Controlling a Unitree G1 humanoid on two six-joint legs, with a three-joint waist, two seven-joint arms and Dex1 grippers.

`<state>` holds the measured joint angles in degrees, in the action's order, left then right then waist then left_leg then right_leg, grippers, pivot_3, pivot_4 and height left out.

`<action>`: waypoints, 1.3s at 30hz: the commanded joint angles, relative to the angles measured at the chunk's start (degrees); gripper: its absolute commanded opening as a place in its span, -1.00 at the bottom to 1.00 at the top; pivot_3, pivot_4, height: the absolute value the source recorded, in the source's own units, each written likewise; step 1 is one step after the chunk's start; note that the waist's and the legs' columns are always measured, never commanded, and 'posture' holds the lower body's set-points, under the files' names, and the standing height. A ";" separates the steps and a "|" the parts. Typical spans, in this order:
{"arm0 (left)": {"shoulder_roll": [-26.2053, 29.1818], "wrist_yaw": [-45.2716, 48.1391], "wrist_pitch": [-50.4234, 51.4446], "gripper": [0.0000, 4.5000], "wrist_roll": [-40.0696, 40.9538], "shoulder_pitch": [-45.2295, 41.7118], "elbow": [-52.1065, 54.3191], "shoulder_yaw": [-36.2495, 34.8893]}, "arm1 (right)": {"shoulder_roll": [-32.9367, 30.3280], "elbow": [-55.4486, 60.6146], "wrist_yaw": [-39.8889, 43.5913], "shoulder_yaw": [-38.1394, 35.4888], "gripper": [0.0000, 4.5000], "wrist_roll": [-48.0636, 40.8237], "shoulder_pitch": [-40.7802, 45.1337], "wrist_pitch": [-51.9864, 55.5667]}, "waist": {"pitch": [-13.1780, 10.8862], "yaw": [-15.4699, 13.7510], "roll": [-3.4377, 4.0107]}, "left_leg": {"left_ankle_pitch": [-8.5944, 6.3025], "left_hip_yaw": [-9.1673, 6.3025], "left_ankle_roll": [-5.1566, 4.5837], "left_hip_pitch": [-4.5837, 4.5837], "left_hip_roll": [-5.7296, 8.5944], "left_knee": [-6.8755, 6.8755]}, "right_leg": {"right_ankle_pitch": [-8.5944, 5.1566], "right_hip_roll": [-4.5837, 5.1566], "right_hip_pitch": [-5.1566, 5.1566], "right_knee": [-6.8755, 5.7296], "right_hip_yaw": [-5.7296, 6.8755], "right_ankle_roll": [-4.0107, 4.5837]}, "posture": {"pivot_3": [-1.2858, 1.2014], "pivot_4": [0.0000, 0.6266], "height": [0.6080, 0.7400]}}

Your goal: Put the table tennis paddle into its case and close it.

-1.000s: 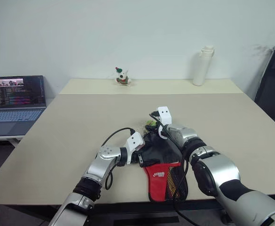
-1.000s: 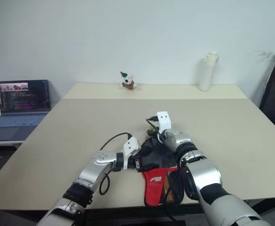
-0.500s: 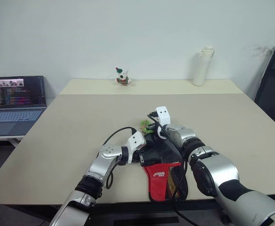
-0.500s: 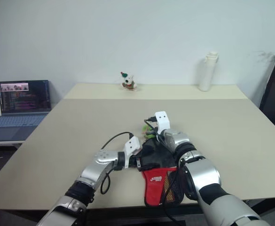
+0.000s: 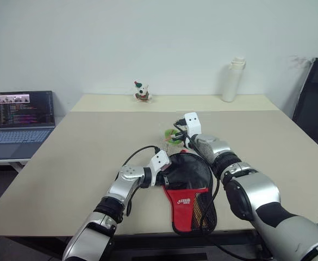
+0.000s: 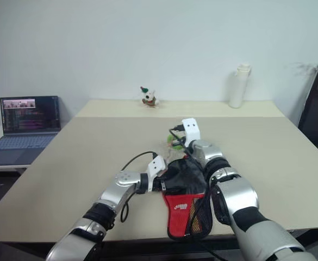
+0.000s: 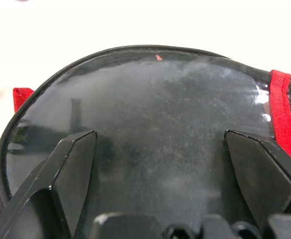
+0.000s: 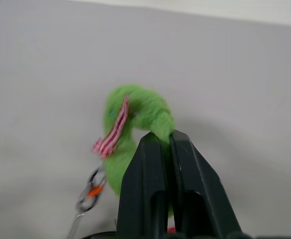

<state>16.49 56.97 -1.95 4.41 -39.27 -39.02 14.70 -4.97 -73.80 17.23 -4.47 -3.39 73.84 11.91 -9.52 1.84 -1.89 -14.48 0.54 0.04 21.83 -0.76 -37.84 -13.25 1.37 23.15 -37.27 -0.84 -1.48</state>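
Right tool [image 8: 166, 144] has clamped onto the green fuzzy charm [image 8: 135, 117] clipped to the zipper and lifted it off the surface [image 5: 82, 163]. Left tool [image 7: 160, 164] is spread wide, fingers [image 7: 73, 164] straddling the case [image 5: 190, 179] just ahead. Paddle looks already inside; pouch lies flat between both tools. Likely zip-closing starts now.

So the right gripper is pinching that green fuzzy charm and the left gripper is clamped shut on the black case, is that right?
Not quite. The right gripper is indeed shut on the green fuzzy charm, but the left gripper is open: the left wrist view shows its fingers spread wide over the black case, not clamped on it.
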 commanded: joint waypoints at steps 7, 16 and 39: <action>0.84 -0.79 1.56 1.00 -6.12 3.31 -7.53 4.01 | -5.81 0.59 -1.78 1.16 -0.98 4.27 -0.60 -4.35 | 0.21 -0.02 0.19 | 0.00 -0.02 0.00 0.04 0.00 0.01 | 0.01 0.00 0.00 0.03 -0.06 0.00 | 0.03 -0.52 1.00; 0.59 -0.67 1.22 1.00 -6.33 2.99 -9.09 4.19 | -9.54 1.56 -2.39 3.07 -0.98 7.81 -3.22 -6.82 | 0.49 0.01 0.54 | 0.00 0.01 -0.01 0.03 0.00 0.02 | -0.01 -0.02 -0.01 0.06 -0.06 -0.04 | 0.03 -0.52 1.00; -2.36 -0.15 -2.33 1.00 -7.20 -2.18 -17.03 5.00 | -25.77 66.34 9.96 0.19 -0.98 3.42 -40.65 25.34 | 0.68 -1.71 0.81 | 0.00 -0.11 -0.01 0.30 0.14 -0.03 | 0.00 0.08 0.00 0.35 0.01 -0.14 | 0.03 -0.52 1.00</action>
<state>13.23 58.27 -5.87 3.80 -44.67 -49.29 16.01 -28.99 -16.21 26.95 -1.43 1.01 34.11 33.15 -8.84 0.14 -1.08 -14.48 0.46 0.04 22.08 -0.64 -37.88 -13.27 1.44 23.13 -36.94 -0.80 -1.59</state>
